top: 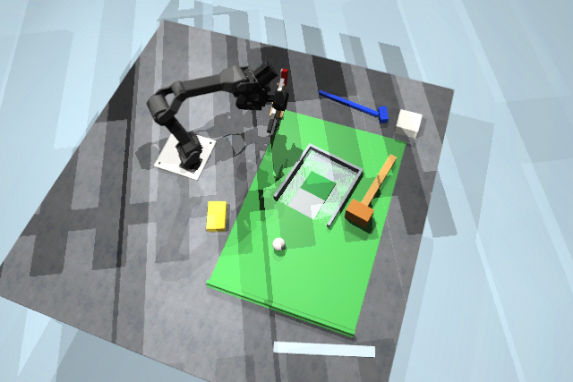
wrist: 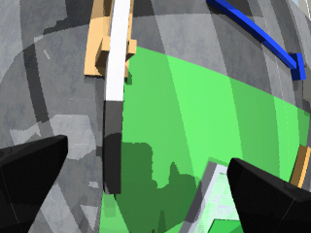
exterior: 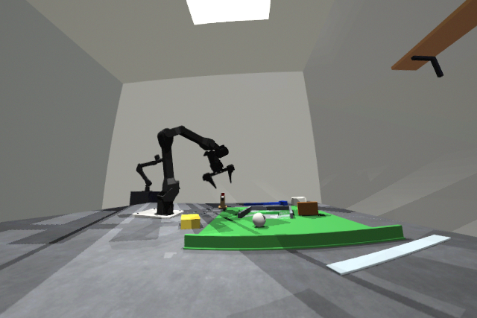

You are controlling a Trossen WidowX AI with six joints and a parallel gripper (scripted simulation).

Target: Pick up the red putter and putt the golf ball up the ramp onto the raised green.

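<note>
One gripper [exterior: 220, 176] hangs wide open and empty above one red putter [top: 278, 99], which lies on its tan stand beside the green mat [top: 319, 271]; one golf ball [top: 278, 243], one blue putter [top: 354, 106], one mallet [top: 370, 195]
</note>
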